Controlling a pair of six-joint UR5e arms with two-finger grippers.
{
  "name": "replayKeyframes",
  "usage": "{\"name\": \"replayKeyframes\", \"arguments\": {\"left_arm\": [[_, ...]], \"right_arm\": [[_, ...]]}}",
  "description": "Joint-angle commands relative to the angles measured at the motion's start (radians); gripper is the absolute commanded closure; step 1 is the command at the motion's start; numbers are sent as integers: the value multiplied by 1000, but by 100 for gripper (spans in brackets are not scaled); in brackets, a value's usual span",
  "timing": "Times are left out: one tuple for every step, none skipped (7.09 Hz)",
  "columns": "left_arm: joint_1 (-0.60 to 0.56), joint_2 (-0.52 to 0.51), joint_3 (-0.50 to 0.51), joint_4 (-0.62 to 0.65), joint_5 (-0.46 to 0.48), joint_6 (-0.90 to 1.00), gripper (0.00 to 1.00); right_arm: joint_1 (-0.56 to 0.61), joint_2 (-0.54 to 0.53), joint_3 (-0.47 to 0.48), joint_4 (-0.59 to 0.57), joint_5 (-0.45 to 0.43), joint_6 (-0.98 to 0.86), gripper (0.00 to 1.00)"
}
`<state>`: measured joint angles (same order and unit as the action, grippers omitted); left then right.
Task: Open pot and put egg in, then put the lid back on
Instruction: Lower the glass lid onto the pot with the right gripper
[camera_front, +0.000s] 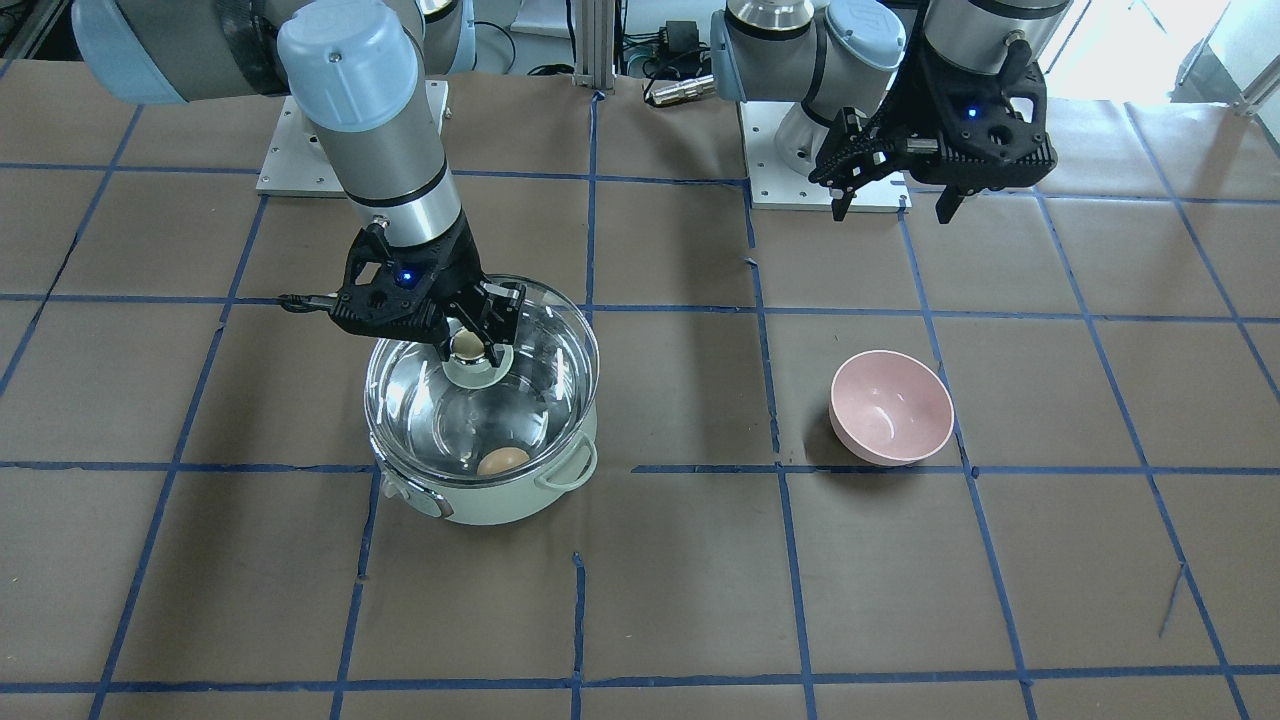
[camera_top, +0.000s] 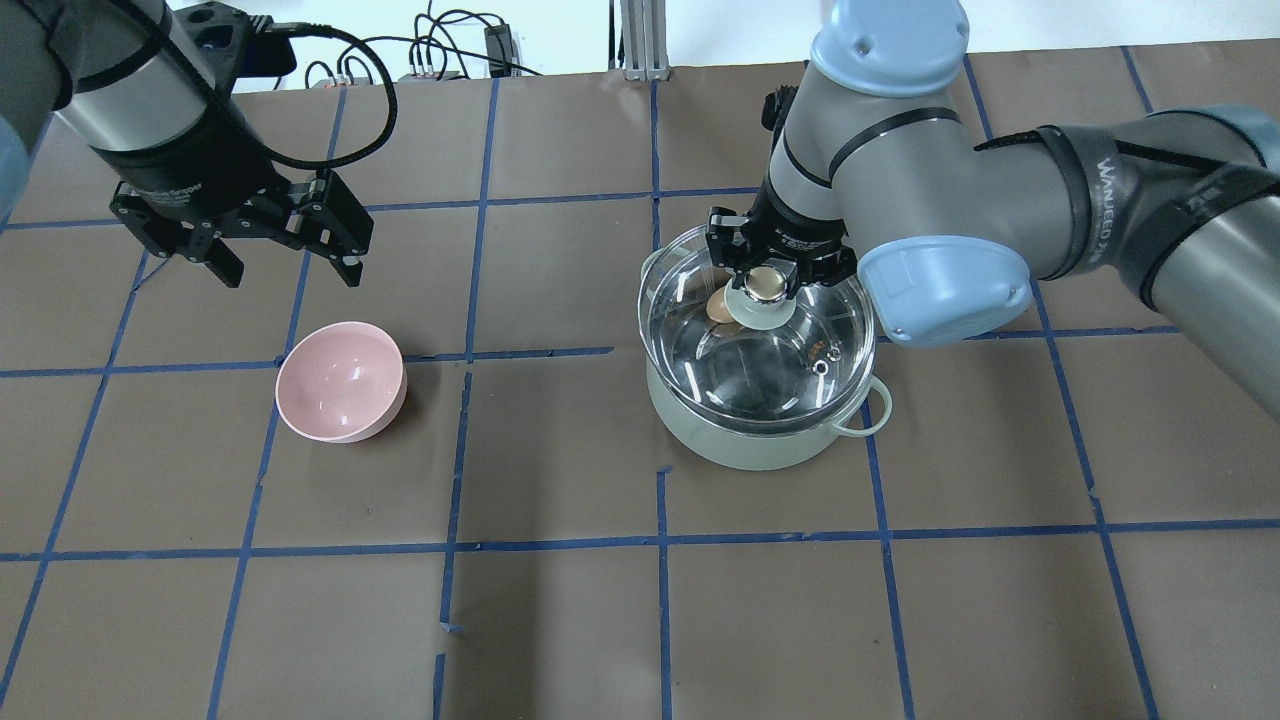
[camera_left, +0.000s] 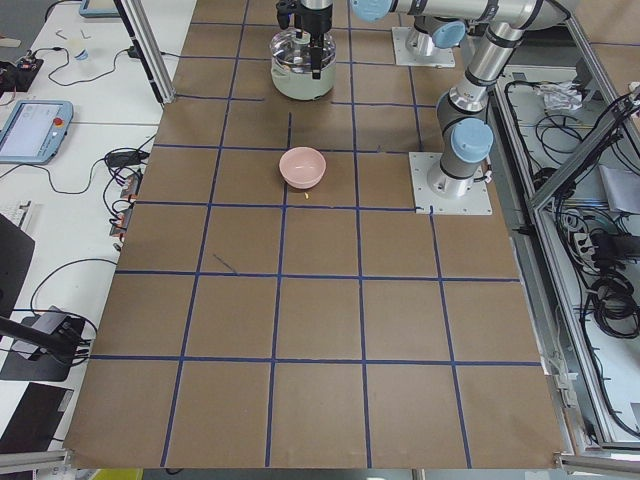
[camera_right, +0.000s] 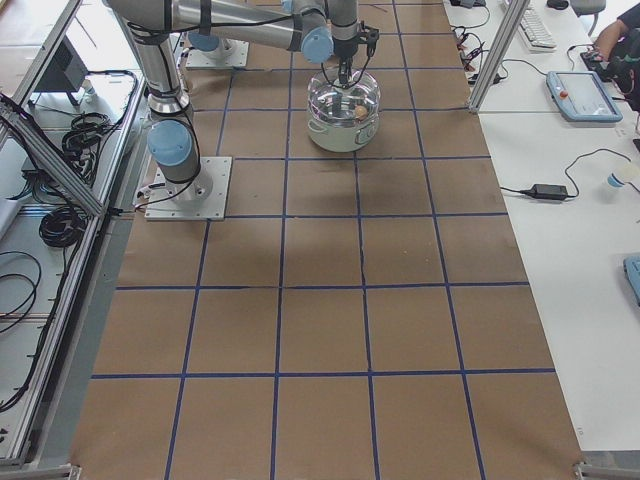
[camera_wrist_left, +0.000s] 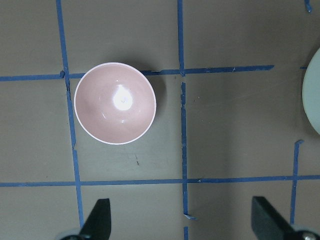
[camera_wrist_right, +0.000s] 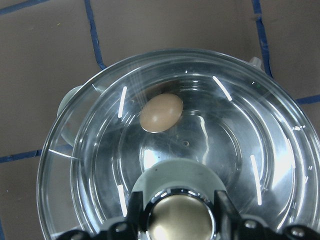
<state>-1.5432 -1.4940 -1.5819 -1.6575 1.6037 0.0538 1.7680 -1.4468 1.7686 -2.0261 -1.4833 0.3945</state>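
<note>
The right claw (camera_front: 467, 345) is clamped on the golden knob (camera_top: 765, 283) of the lid (camera_top: 770, 360), which covers the pot (camera_front: 520, 500). The egg (camera_front: 502, 461) lies inside on the steel floor, seen through the glass. The left claw (camera_front: 893, 212) hangs empty with its fingers apart above the tabletop (camera_front: 700, 580), near the pink bowl (camera_front: 890, 405).

Overhead: egg (camera_top: 717, 307) half covered by the green disc of the lid (camera_top: 770, 345); rear rim of the pot (camera_top: 750, 445) hidden behind the right gripper (camera_top: 765, 285). Right wrist view: golden knob (camera_wrist_right: 181, 220) and both fingers cut off by the bottom edge. Left wrist view: only the fingertips of the left gripper (camera_wrist_left: 182, 220) in frame, and a pale green sliver at the right edge, pot or lid, cannot tell.
</note>
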Motion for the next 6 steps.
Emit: {"name": "replayKeyframes", "arguments": {"left_arm": [[0,0,0,-1,-2,0,0],[0,0,-3,-1,-4,0,0],[-1,1,-3,1,-5,0,0],[0,1,-3,1,-5,0,0],[0,1,-3,1,-5,1,0],[0,1,-4,1,-8,1,0]], "right_arm": [[-1,19,2,-25,2,-3,71],[-1,22,2,-26,2,-3,71],[-1,22,2,-25,0,-5,71],[-2,22,2,-23,-2,-5,71],[-4,22,2,-23,-6,-12,71],[-12,22,3,-22,-8,-19,71]]}}
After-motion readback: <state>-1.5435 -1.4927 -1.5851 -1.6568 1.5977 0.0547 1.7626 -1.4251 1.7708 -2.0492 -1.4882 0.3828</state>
